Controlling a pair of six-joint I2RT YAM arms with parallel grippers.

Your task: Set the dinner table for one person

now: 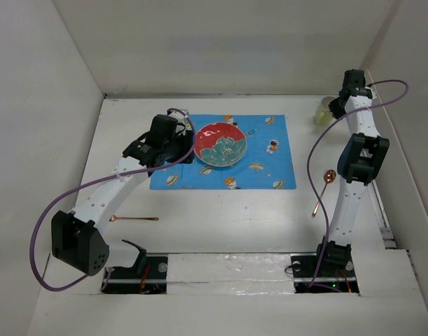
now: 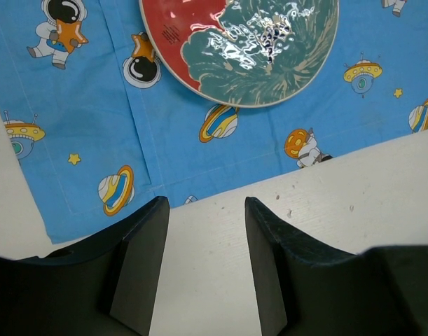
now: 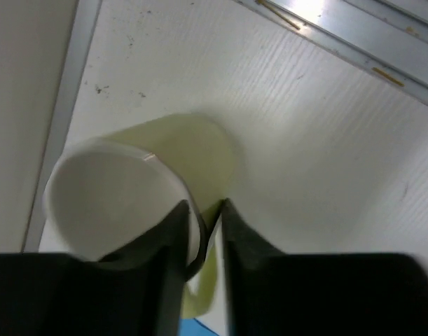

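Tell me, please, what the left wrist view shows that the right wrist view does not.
Only the left wrist view shows the blue cartoon-print mat with the red-and-teal plate lying on it, and the left claw open over bare table just off the mat's edge. Only the right wrist view shows the pale yellow cup, the right claw closed on its wall at the rim, and a metal rail at the top of the frame. Both show the white table and their own claw at the bottom of the frame.

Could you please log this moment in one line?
left gripper: open | right gripper: pinching pale yellow-green cup rim | red-and-green round plate: on blue cloth mat
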